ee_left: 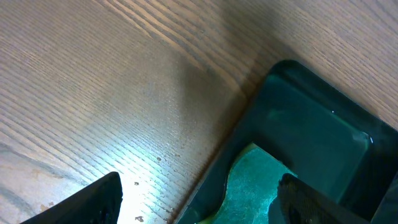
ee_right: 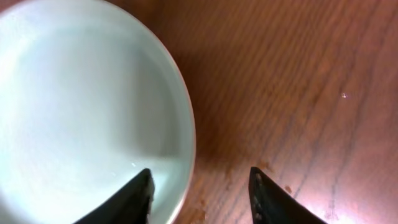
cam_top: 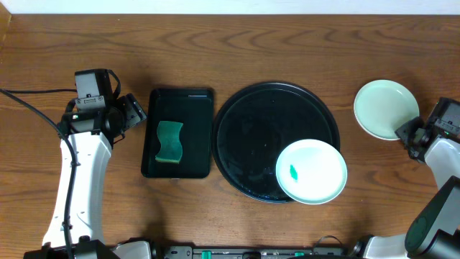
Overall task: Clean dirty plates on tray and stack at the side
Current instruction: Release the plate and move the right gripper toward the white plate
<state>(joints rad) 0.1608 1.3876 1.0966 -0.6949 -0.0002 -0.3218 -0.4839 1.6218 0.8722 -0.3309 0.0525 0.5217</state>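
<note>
overhead and wrist views of a two-armed robot at a wooden table (cam_top: 287, 43). the right jaws stand parted and grip nothing. the rim of a clean pale mint plate (ee_right: 81, 106) lies in the gap between them, and the rest of the plate spreads out past the left finger. this plate rests on the table beside the round black tray (cam_top: 244, 129). a white plate (cam_top: 311, 171) with a green smear (cam_top: 293, 173) overhangs the tray's near right rim. it lies to the left of the right jaws, apart from them and far from the left jaws, so the right arm looks better placed to reach it. the left jaws are wide open and empty, and a green sponge (cam_top: 169, 141) lies just ahead of them in its rectangular tray (cam_top: 198, 97).
</note>
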